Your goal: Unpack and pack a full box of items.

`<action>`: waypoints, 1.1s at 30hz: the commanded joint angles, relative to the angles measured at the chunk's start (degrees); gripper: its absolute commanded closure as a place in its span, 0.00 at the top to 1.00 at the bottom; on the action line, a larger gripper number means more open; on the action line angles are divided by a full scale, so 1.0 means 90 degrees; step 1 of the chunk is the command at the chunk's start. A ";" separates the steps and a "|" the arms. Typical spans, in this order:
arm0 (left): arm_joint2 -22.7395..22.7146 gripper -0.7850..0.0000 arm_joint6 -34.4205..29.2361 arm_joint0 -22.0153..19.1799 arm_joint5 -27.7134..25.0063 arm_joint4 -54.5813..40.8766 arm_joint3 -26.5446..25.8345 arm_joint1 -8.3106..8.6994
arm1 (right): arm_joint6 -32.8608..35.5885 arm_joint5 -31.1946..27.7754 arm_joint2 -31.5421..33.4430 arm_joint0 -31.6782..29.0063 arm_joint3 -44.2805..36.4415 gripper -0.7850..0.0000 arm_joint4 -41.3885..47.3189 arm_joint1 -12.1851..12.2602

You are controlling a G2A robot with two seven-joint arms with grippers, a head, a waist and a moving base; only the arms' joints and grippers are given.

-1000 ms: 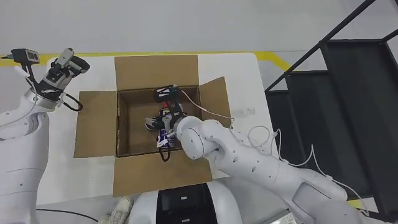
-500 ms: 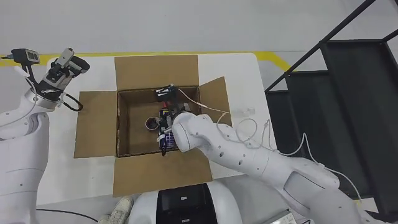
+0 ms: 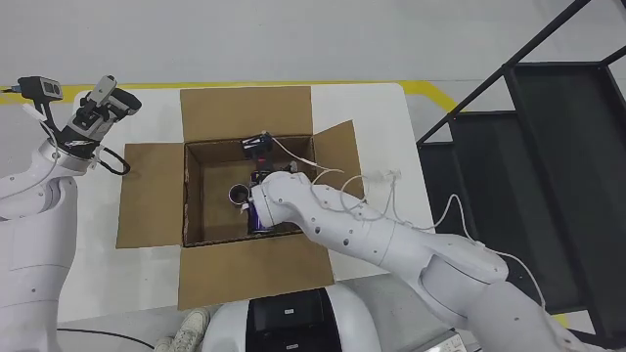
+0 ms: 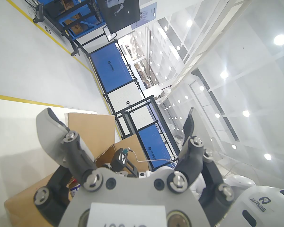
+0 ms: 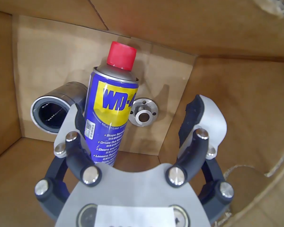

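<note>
Right pincer (image 5: 137, 109): jaws spread wide, gripping nothing, lowered inside the cardboard box (image 3: 245, 112). A blue-and-yellow spray can (image 5: 111, 105) with a red cap rests against the inner pad of one finger, cap pointing away from the pincer. A steel cylinder (image 5: 54, 109) and a round metal flange (image 5: 143, 115) lie just beyond the can on the box floor. Left pincer (image 4: 119, 124): jaws open, empty, held high beside the box, which sits on the white worktop (image 3: 372, 108).
</note>
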 commanded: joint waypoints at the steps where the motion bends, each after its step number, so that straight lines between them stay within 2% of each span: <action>1: 0.0000 1.00 0.0000 0.0000 0.0000 0.0000 0.0000 0.0000 | 0.0002 -0.0029 -0.0010 0.0012 0.0154 1.00 -0.0013 -0.0069; 27: 0.0000 1.00 0.0000 0.0000 0.0000 0.0000 0.0000 0.0000 | -0.0151 -0.0798 -0.0027 0.0135 0.1603 1.00 0.0195 -0.1009; 28: 0.0000 1.00 0.0000 0.0000 0.0000 0.0000 0.0000 0.0000 | -0.0151 -0.0812 -0.0020 0.0143 0.1660 0.82 0.0198 -0.1041; 29: 0.0000 1.00 0.0000 0.0000 0.0000 0.0000 0.0000 0.0000 | -0.0152 -0.0821 -0.0013 0.0145 0.1719 0.49 0.0203 -0.1071; 31: 0.0000 1.00 0.0000 0.0000 0.0000 0.0000 0.0000 0.0000 | -0.0121 -0.0839 -0.0022 0.0158 0.1843 0.27 0.0169 -0.1128; 33: 0.0000 1.00 0.0000 0.0000 0.0000 0.0000 0.0000 0.0000 | -0.0114 -0.0853 -0.0022 0.0162 0.1942 0.00 0.0141 -0.1181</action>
